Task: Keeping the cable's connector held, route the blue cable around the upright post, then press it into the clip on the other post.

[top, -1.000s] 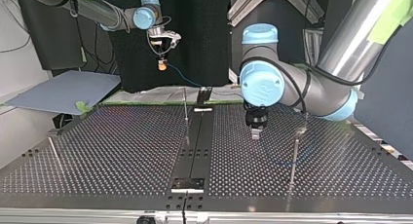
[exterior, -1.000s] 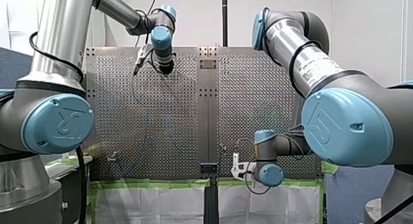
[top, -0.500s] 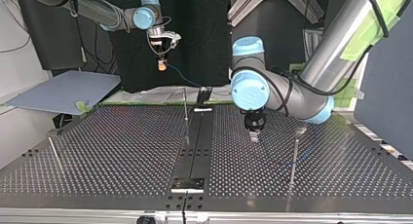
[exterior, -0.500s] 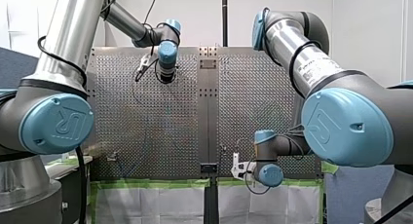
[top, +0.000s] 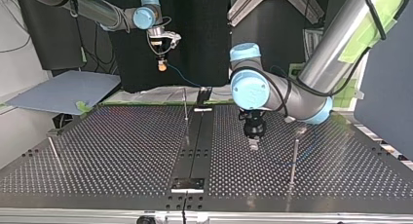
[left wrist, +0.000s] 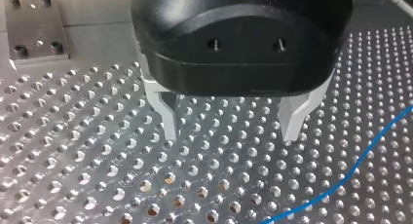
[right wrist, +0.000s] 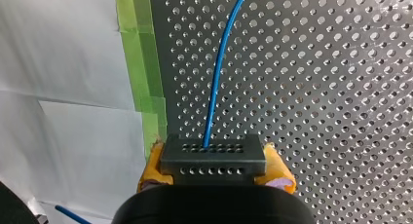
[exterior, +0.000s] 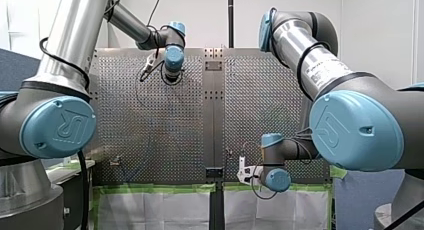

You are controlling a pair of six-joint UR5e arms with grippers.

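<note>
My right gripper (right wrist: 214,171) is clamping the dark grey rectangular connector (right wrist: 213,157) between its yellow pads (right wrist: 280,171). The thin blue cable (right wrist: 220,68) is leaving the connector's face and running straight ahead of the fingers over the perforated metal panel (right wrist: 316,78). My left gripper (left wrist: 231,129) is hanging just in front of the panel with its metal fingers (left wrist: 168,117) spread apart, holding nothing. The cable is lying outside one finger, not touching it.
</note>
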